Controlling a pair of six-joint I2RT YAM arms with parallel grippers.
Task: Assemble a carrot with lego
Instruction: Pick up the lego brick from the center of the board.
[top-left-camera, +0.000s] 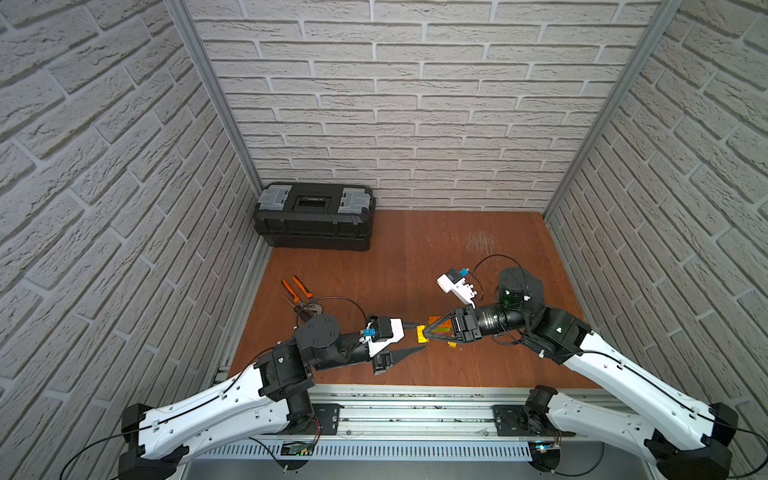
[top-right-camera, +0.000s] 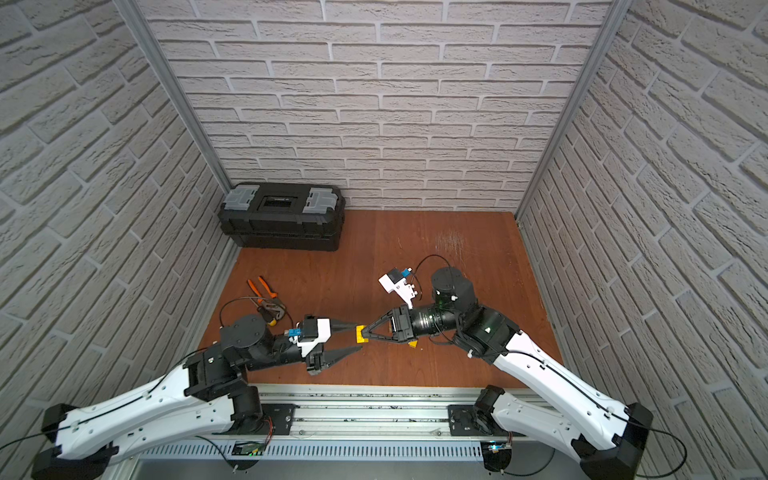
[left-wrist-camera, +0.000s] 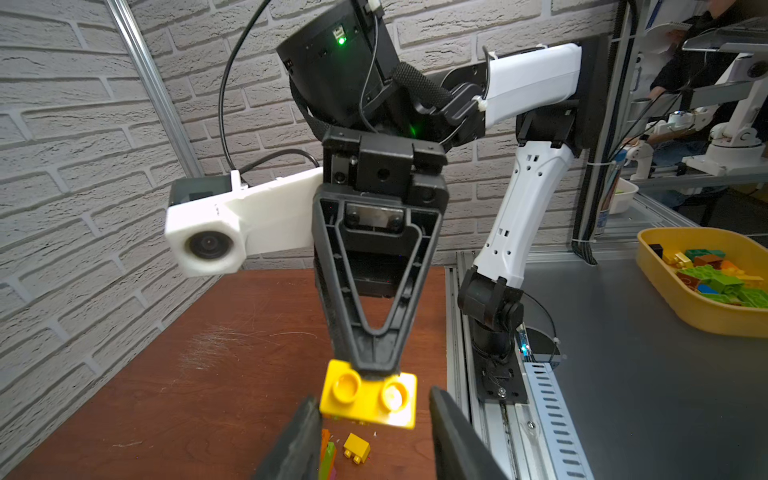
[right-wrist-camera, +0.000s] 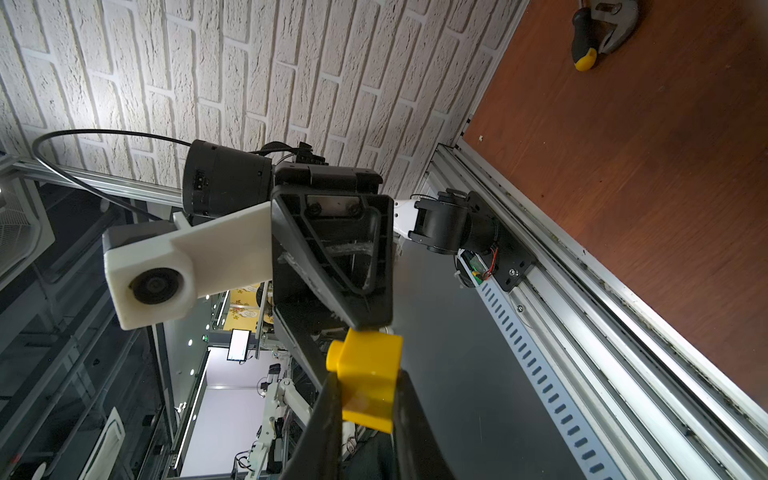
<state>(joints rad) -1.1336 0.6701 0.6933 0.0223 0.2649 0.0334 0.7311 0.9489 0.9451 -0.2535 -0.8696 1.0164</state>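
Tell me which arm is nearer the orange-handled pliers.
Left. The left arm has its wrist joint just beside the pliers; the right arm is on the table's opposite side, the right gripper shut on a yellow brick.

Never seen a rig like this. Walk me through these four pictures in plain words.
It is a left arm and a right arm, both robot arms bolted to a rail at the edge of a brown table inside brick-pattern walls. Two pictures look down from above, almost the same view. The other two come from a small camera on each arm's wrist, so each shows the opposite arm close up. On the table lie a black toolbox, pliers and a few loose bricks. The right fingers are shut on a yellow brick, held above the table. The left fingers are open, one on each side of that brick.
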